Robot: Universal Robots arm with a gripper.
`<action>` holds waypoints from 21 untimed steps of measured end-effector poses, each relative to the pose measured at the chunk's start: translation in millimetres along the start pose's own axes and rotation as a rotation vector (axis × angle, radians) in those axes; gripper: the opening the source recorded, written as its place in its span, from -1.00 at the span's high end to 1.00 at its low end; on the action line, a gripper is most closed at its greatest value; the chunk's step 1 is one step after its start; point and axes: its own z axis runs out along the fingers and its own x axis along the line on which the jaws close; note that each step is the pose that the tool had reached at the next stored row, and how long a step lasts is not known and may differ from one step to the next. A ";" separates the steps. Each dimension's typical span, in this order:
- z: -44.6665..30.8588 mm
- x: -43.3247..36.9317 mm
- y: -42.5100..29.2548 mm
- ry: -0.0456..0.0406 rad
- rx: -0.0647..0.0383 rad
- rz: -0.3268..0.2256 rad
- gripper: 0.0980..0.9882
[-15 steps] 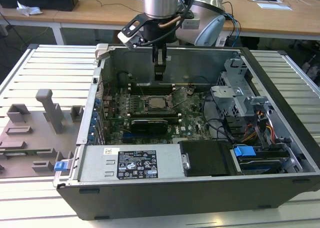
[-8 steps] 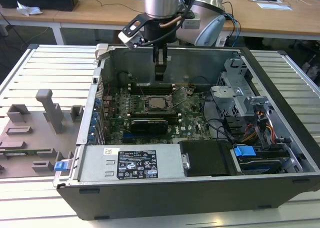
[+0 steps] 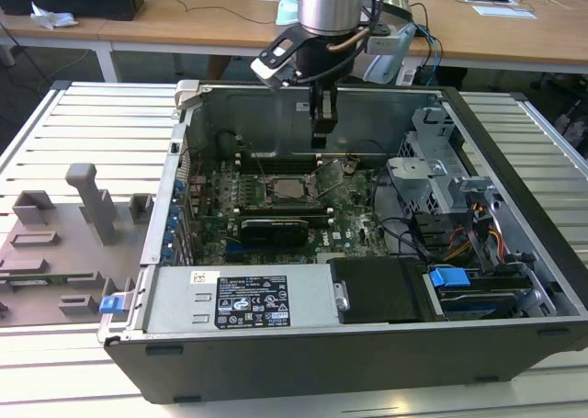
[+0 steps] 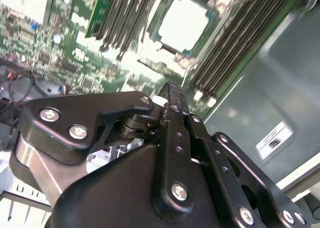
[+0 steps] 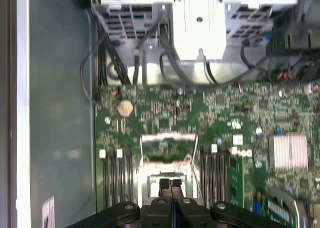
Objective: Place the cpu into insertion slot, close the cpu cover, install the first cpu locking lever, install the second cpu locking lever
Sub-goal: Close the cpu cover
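1. Your gripper [image 3: 320,141] hangs over the motherboard [image 3: 354,220], fingers pressed together with nothing between them.
2. The cpu [image 3: 289,190] lies flat in the insertion slot [image 3: 272,186], below the gripper and toward the exterior view's left. It is square, so no long axis matters.
3. The cpu cover [image 5: 167,136] seems to stand raised beside it, though you can't be sure.
4. A printed label [image 3: 250,300] marks the power supply [image 3: 175,299].
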 end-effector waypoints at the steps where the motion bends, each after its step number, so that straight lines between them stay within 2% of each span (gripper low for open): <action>1: 0.2 0.1 4.1 0.0000 0.001 0.000 0.98; 3: 0.8 0.7 17.8 -0.0003 0.003 0.000 0.98; 8: 2.0 1.6 42.4 -0.0003 0.008 -0.001 0.98; 10: 2.6 2.1 56.3 -0.0005 0.011 -0.001 0.98; 11: 2.8 2.3 60.6 -0.0005 0.012 -0.001 0.98; 12: 3.4 2.9 71.5 -0.0002 0.012 -0.001 0.98; 16: 3.5 2.9 72.4 -0.0006 0.013 -0.001 0.98; 21: 13.9 3.3 72.0 -0.0004 0.013 -0.001 0.98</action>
